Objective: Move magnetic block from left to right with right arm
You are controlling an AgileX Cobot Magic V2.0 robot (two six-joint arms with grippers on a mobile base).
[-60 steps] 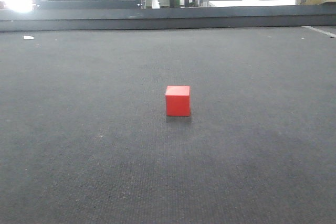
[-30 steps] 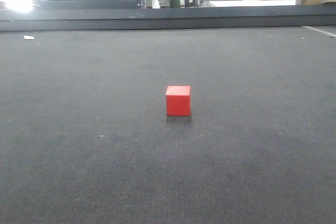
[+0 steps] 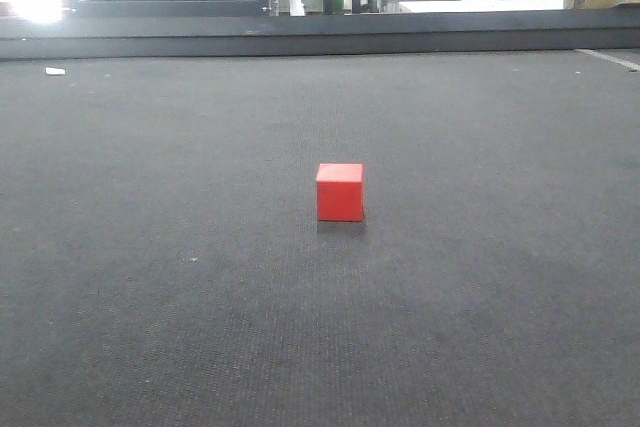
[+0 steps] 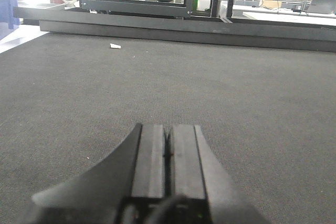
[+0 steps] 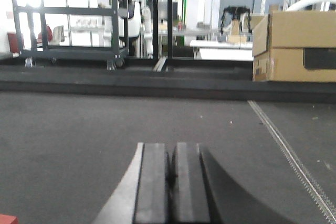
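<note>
The magnetic block [image 3: 340, 192], a small bright-red cube, stands alone on the dark mat [image 3: 150, 247] near the middle of the front view. A sliver of red [image 5: 6, 219] shows at the bottom left corner of the right wrist view, left of and behind the fingertips. My right gripper [image 5: 168, 148] is shut with nothing between its black pads. My left gripper [image 4: 168, 129] is also shut and empty, well above the mat. Neither arm shows in the front view.
A raised black ledge [image 3: 320, 35] bounds the mat at the far side. A small white scrap [image 3: 54, 71] lies at the far left. A metal strip [image 5: 286, 150] runs along the right side, with a cardboard box [image 5: 294, 45] beyond it.
</note>
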